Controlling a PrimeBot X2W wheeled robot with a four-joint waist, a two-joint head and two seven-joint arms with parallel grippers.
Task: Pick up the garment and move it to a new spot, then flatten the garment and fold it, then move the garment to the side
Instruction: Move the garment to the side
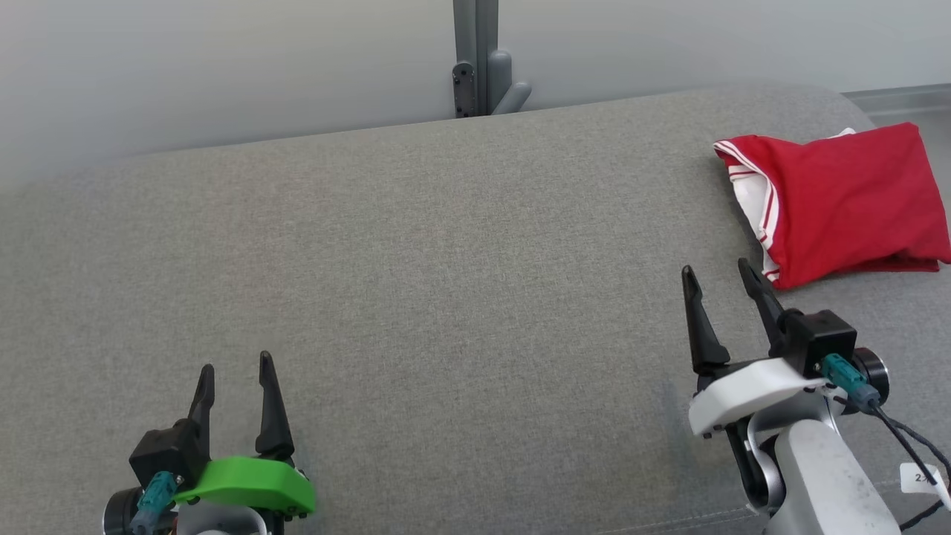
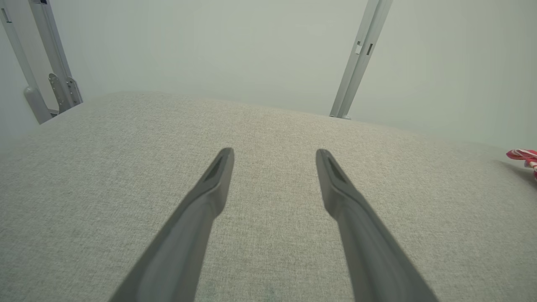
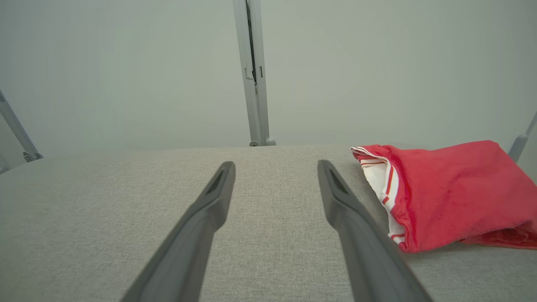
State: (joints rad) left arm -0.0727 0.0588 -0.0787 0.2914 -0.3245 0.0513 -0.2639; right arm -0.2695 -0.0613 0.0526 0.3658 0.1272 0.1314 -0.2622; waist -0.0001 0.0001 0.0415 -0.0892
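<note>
Soft, even white light fills the room, bright and without glare. In the head view the grey woven-fabric table shows its weave crisply ahead of both jaws. Shadows are faint: a dim smudge beneath the right jaws, and a thin dark line under the red folded cloth garment just right of them. Both wrist views bow at the edges, tilting the grey metal posts beyond the left jaws. The jaws' bases blur near the lens.
</note>
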